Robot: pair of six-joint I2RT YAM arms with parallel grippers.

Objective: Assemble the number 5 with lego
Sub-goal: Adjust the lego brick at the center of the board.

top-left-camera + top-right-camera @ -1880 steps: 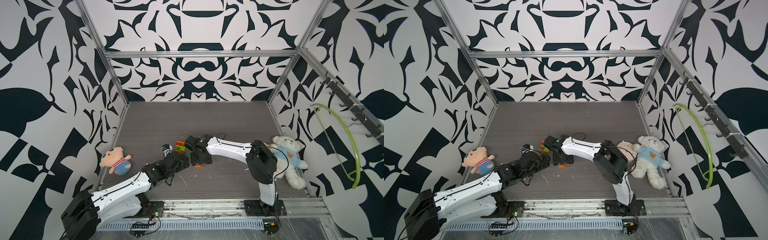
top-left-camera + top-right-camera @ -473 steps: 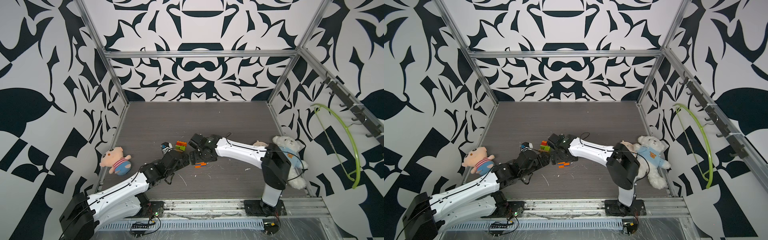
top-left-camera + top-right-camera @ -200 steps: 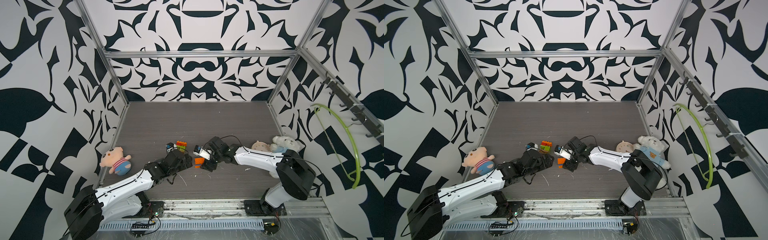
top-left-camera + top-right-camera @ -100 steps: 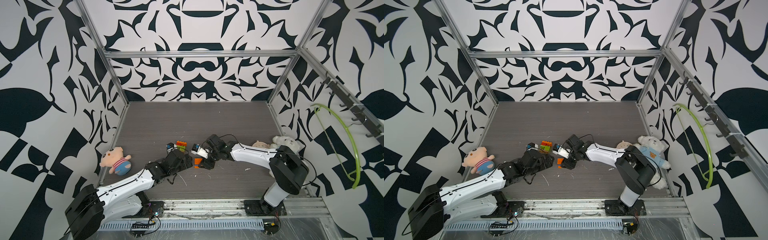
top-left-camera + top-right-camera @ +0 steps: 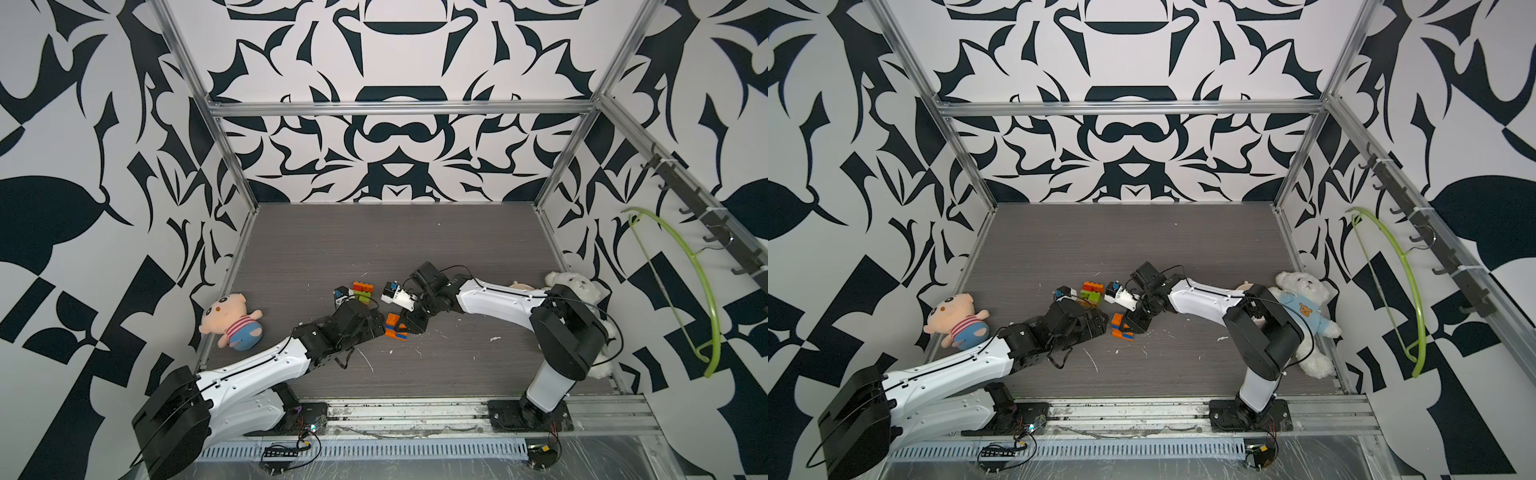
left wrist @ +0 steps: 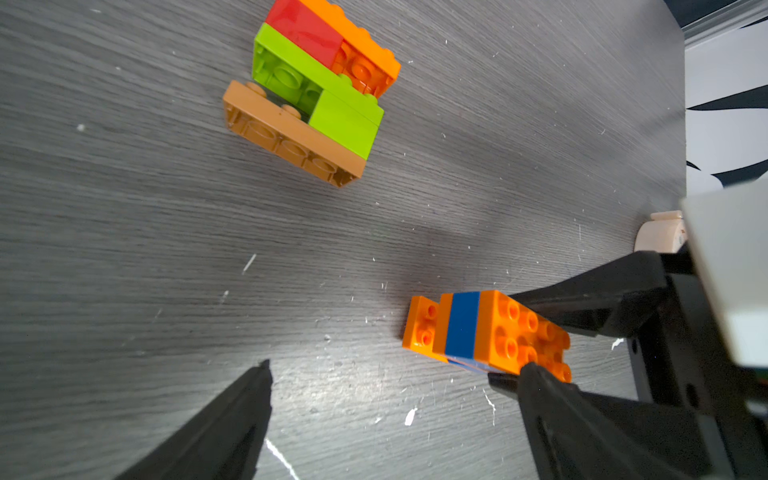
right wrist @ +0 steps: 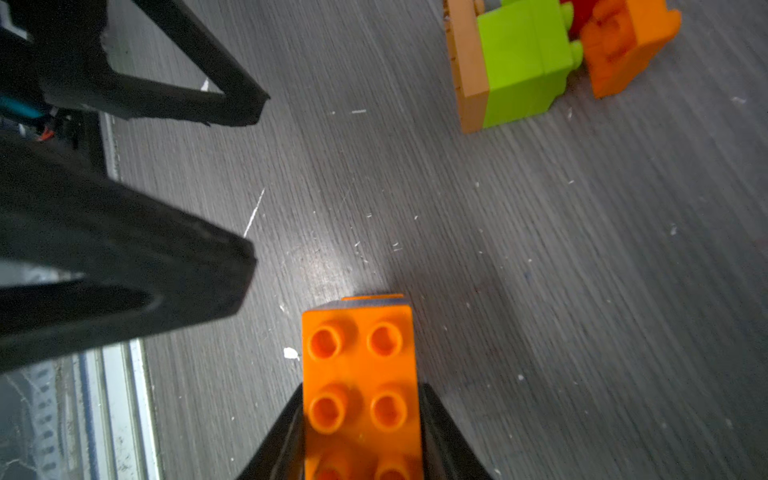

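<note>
The right fingers (image 7: 444,440) are closed on the orange-and-blue stack (image 7: 358,374), one pressed against each long side of its studded orange brick. In the left wrist view this stack (image 6: 494,328) shows a small orange end piece, a thin blue layer and then the larger orange brick. It sits low at the grey surface (image 5: 374,241), and I cannot tell whether it rests there or hangs just clear.

The left fingers (image 6: 224,424) are spread wide and grip nothing. One tip is near the stack's blue-layered end, with a gap between them in the right wrist view, and bare surface lies between the two tips.

The mixed cluster (image 6: 316,95) is a tan oblong, lime green bricks, a red brick and an orange one joined together. It lies on its side with the hollow undersides turned toward the left wrist camera.

In both top views the stack (image 5: 394,325) is near this cluster (image 5: 362,291) but apart from it, on the side toward the arm bases. A pink plush doll (image 5: 232,322) lies well apart from the cluster on the left arm's side. A white teddy (image 5: 1304,307) lies well apart from it on the right arm's side, partly behind that arm
</note>
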